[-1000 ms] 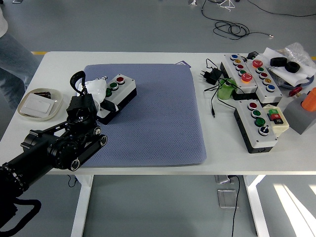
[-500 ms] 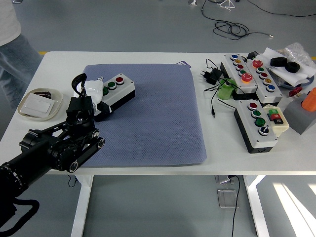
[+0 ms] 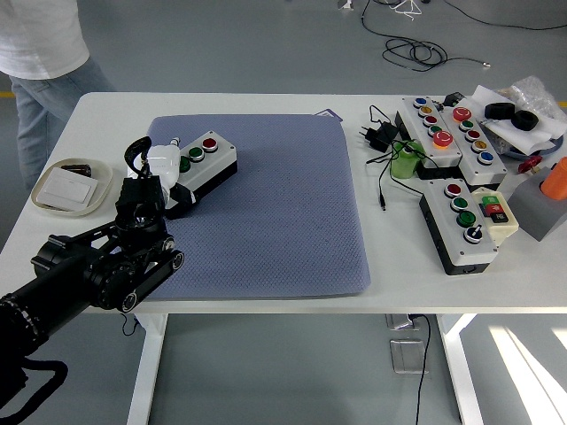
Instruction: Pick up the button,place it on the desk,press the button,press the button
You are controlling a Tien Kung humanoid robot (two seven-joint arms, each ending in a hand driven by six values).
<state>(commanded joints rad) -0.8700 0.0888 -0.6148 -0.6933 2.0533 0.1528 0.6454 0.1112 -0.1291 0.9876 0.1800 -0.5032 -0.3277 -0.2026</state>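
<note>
A small button box (image 3: 205,160) with a white top, black base, two green buttons and one red button lies at the left end of the blue mat (image 3: 275,212). My left hand (image 3: 162,168) comes in from the lower left, and its white fingers (image 3: 165,161) are curled around the box's left end. The left side of the box is hidden behind the hand. I cannot tell whether the box rests on the mat or is held just above it. My right arm is out of the picture.
A shallow white dish (image 3: 53,202) with small parts sits left of the mat. At the right are a long button panel (image 3: 447,128), a second button box (image 3: 465,226), a green cylinder (image 3: 407,162), a black plug (image 3: 381,135) and cables. A person (image 3: 44,44) stands at the far left corner.
My left hand and the button box have shifted left and slightly toward the far side of the mat. The person has stepped further into view at the top left.
</note>
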